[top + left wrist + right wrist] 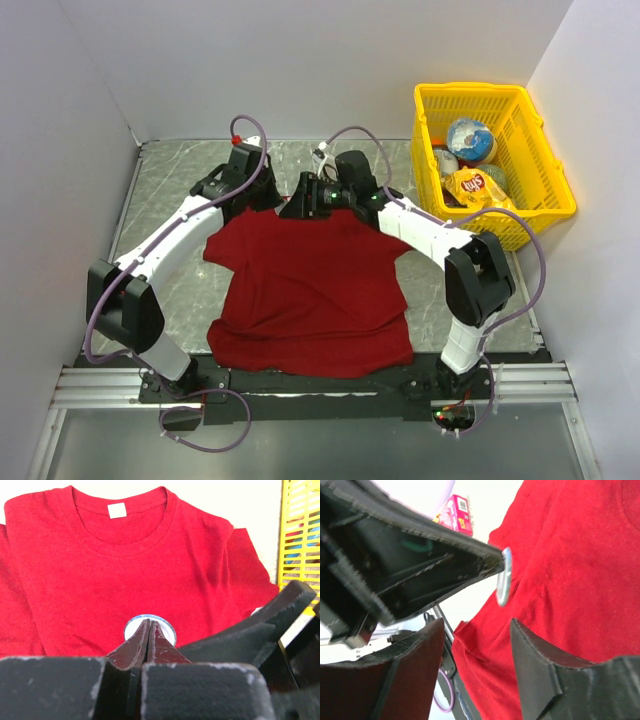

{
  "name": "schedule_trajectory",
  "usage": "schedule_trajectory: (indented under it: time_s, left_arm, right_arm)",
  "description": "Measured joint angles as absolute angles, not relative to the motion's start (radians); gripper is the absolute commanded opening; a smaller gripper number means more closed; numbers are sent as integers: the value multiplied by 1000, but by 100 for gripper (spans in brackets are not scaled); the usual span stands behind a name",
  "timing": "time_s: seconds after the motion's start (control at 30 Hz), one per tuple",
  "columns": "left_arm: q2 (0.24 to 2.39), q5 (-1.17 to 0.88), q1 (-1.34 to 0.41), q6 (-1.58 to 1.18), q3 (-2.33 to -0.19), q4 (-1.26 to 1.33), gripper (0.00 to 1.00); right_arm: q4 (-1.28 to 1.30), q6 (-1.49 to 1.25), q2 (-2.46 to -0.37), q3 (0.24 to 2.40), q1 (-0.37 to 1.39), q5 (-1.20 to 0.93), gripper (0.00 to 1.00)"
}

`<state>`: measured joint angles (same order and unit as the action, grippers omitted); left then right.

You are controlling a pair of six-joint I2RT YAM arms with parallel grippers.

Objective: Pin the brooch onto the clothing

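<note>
The dark-red T-shirt (310,290) lies flat on the table, its collar at the far side under both grippers. In the left wrist view the shirt (150,565) fills the frame, with its white label (117,510) inside the neck. My left gripper (149,625) is shut on the brooch (167,631), a small white disc with a bluish rim, held high above the shirt. The right wrist view shows the brooch (504,577) edge-on at the left finger's tip. My right gripper (475,645) is open beside it, over the shirt (570,580). In the top view the brooch is hidden between the left gripper (272,197) and right gripper (300,205).
A yellow basket (495,160) with snack packets stands at the back right; it also shows in the left wrist view (300,530). A pink box (457,512) shows far off in the right wrist view. White walls enclose the table on three sides.
</note>
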<state>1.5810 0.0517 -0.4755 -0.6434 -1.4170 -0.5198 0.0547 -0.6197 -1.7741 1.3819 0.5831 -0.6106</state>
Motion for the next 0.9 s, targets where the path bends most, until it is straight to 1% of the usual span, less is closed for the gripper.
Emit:
schedule_trajectory:
  time_s: [0.1,0.27,0.37,0.4,0.47,0.53,0.57,0.6,0.7,0.73,0.77,0.8,0.83,0.87,0.9]
  left_arm:
    - [1581,46,-476,-644,-1418,-521,1]
    - [1581,30,-482,-644,-1418,-521,1]
    - [1581,16,-491,-644,-1418,-521,1]
    - [1581,12,-496,-644,-1418,-521,1]
    - [1579,4,-502,-644,-1418,-522,1]
    - [1577,-4,-507,-644,-1418,-522,1]
    - [1575,-6,-509,-644,-1418,-522,1]
    - [1574,-6,-511,-644,-1418,-522,1]
    - [1573,-6,-511,-644,-1418,-523,2]
    - [1573,-5,-511,-644,-1418,-523,5]
    - [1573,-5,-512,-644,-1418,-523,13]
    - [1573,-2,-512,-644,-1418,-524,44]
    - [1571,-2,-512,-643,-1419,-527,58]
    - [1569,2,-512,-636,-1421,-536,79]
    - [1567,26,-512,-633,-1426,-545,83]
  right_arm:
    - [61,-621,-1794,1395,574,-611,55]
    - [64,-628,-1816,1395,554,-617,52]
    - [63,-632,-1824,1395,545,-620,43]
    - [60,-636,-1827,1395,542,-624,37]
    - [51,-640,-1832,1395,539,-633,34]
    - [45,-654,-1839,1395,536,-646,13]
    - [39,-659,-1842,1395,535,-655,5]
    - [33,-664,-1843,1395,534,-667,0]
    - [28,-676,-1843,1396,534,-684,0]
    - [28,-677,-1844,1396,533,-686,0]
    - [28,-676,-1844,1396,533,-686,0]
    - [28,-675,-1844,1396,533,-688,0]
    - [28,-675,-1844,1396,533,-691,0]
    - [28,-674,-1844,1395,533,-693,0]
    - [33,-669,-1844,1394,530,-699,0]
